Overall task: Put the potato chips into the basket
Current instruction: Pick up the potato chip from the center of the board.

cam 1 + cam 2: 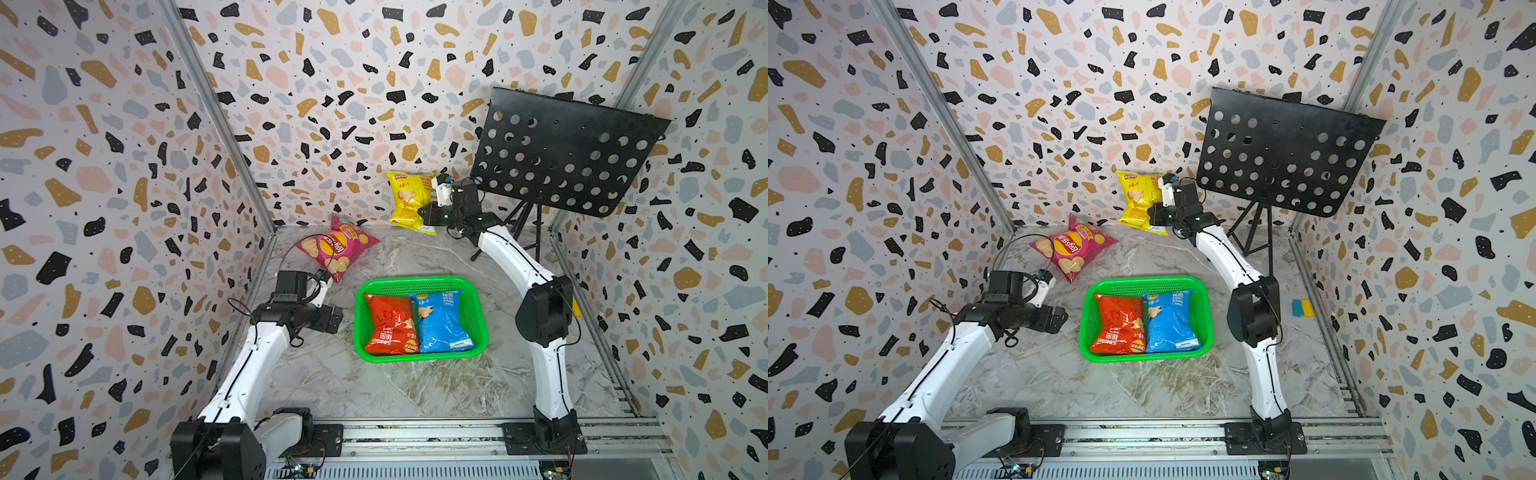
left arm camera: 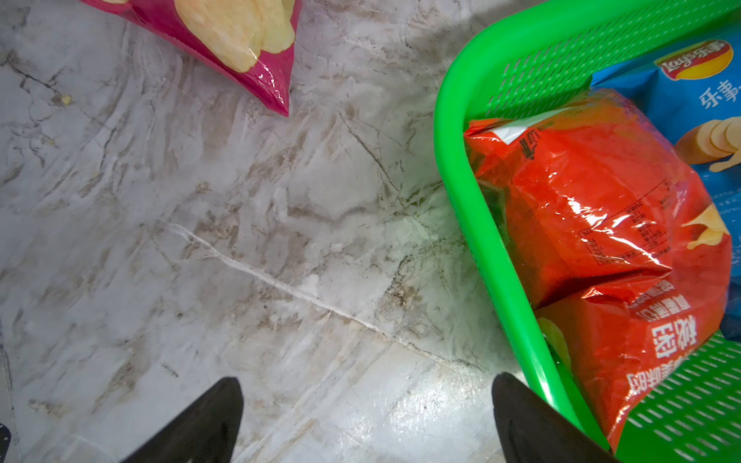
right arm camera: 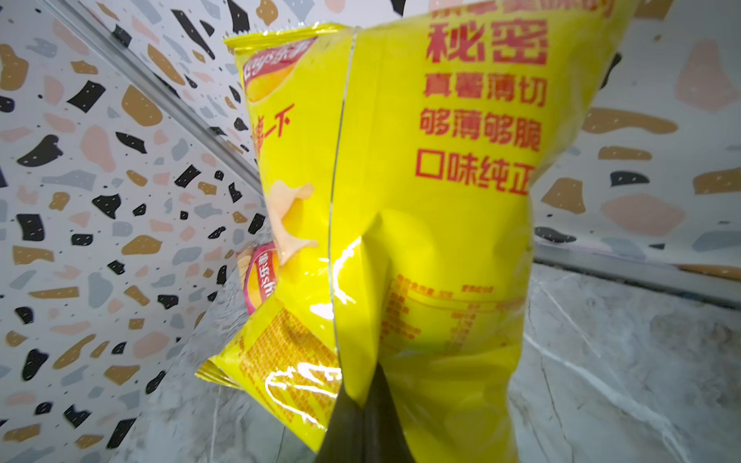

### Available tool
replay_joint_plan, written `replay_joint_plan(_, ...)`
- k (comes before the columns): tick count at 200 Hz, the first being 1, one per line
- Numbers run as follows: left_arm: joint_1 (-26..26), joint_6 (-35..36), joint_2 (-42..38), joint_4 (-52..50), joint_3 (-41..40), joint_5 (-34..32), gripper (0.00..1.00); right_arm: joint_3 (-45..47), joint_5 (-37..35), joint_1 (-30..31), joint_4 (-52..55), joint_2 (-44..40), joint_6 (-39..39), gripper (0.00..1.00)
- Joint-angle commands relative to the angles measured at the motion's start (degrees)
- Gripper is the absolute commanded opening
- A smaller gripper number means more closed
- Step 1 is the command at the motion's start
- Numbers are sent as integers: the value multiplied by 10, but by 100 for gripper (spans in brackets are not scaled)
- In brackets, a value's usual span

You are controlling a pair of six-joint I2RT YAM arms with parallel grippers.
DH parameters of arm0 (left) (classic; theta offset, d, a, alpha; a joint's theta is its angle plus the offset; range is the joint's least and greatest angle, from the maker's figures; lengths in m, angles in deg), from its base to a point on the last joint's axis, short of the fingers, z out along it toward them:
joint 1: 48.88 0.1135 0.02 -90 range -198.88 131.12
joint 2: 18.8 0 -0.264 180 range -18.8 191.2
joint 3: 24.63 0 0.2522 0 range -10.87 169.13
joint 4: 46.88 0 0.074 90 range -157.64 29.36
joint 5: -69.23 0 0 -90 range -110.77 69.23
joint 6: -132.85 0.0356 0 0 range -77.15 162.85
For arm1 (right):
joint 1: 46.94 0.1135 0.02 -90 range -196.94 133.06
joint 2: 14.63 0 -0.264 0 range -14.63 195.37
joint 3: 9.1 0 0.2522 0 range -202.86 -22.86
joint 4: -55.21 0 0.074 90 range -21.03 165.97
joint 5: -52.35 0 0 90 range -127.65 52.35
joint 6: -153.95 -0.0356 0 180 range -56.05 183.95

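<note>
The green basket (image 1: 419,281) (image 1: 1144,281) sits mid-table with a red chip bag (image 1: 388,324) and a blue chip bag (image 1: 442,322) lying side by side in it. A larger magenta-pink bag (image 1: 336,249) (image 2: 256,68) lies on the table at the back left. My right gripper (image 1: 424,214) (image 3: 363,401) is shut on a fold of the yellow bag (image 1: 409,199) (image 3: 421,200), which hangs above the table near the back wall. My left gripper (image 1: 334,318) (image 2: 367,385) is open over bare table, just left of the basket (image 2: 473,224), holding nothing.
A black perforated music stand (image 1: 565,153) on a tripod fills the back right corner, close behind the right arm. A small blue-and-yellow block (image 1: 1302,308) lies by the right wall. Patterned walls enclose the marble table (image 1: 332,382) on three sides.
</note>
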Motion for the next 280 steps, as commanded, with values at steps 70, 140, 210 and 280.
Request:
replay_joint_plan(70,2,-41,-7,-30,115,122,99,323,247,-2,-199,-265,-176,0)
replay_joint_plan(140,2,-135,-24,43,137,345,96,562,349,-2,-533,-387,-426,0)
replay_joint_plan(210,2,-318,-23,203,107,481,87,650,381,-1,-828,-392,-627,0)
replay_joint_plan(280,1,-562,-9,433,57,513,64,668,389,18,-912,-379,-678,0)
